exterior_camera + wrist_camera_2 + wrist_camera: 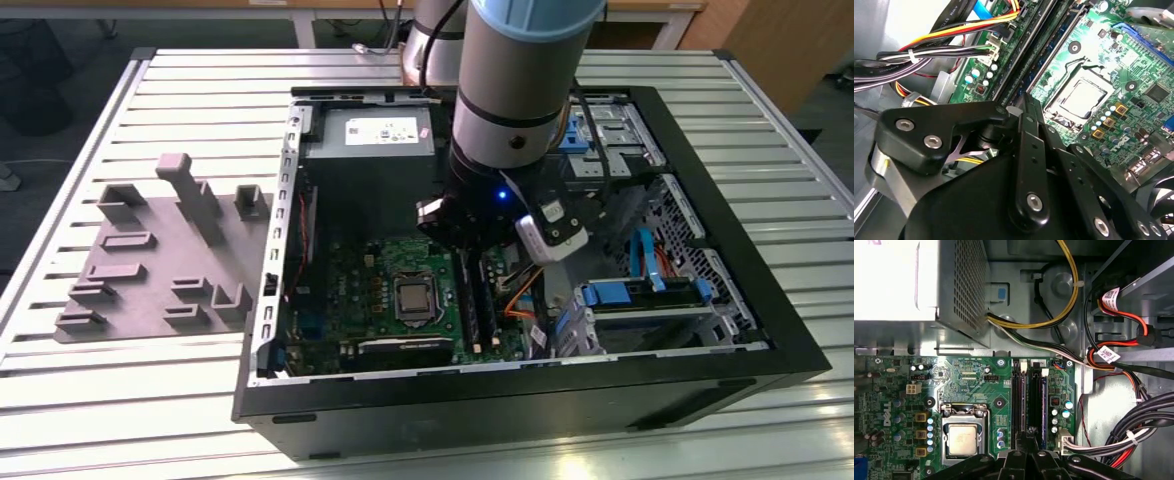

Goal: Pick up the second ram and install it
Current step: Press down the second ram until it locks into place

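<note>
The arm is reaching down into the open computer case (747, 330), which is lying on the slatted metal worktop (160, 400). The pincer (1030, 434) is sitting low over the motherboard (974, 385), right at the memory slots (1020, 405) beside the processor socket (963, 437). In the first wrist view its black fingers (1030, 440) are looking drawn close together over a slot, though whether they are pinching anything I cannot tell. A long dark stick, probably the second ram (1043, 407), is standing on edge in the slot row just beside the pincer tips, nearer the bundled cables (1134, 435). In the second wrist view the black linkage is covering the lower part, with the slots (1049, 55) running away from it. On the exterior view's left, the grey holder blocks (160, 250) are resting on the worktop, well apart from the case.
</note>
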You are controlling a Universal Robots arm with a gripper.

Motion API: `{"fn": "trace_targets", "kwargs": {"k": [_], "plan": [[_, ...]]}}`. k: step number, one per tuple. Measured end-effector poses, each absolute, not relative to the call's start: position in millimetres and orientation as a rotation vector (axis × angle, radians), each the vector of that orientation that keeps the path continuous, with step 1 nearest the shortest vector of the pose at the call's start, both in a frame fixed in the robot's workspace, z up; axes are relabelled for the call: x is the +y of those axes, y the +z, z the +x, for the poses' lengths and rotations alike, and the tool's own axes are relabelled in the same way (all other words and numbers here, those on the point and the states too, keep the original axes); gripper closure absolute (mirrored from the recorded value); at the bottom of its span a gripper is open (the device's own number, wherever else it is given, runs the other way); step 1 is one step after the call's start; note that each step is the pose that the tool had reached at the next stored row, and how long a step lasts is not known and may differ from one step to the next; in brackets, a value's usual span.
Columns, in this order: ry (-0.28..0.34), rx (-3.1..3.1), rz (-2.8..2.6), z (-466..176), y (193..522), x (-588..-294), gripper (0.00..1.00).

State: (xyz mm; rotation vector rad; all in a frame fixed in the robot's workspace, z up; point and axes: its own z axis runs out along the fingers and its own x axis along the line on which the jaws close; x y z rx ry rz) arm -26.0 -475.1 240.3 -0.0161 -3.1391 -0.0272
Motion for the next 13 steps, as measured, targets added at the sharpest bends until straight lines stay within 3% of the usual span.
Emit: {"fn": "trace_targets", "kwargs": {"k": [13], "plan": [[-0.027,-3.139,-0.016,-25.7,233.7,-475.1,0.89]]}}
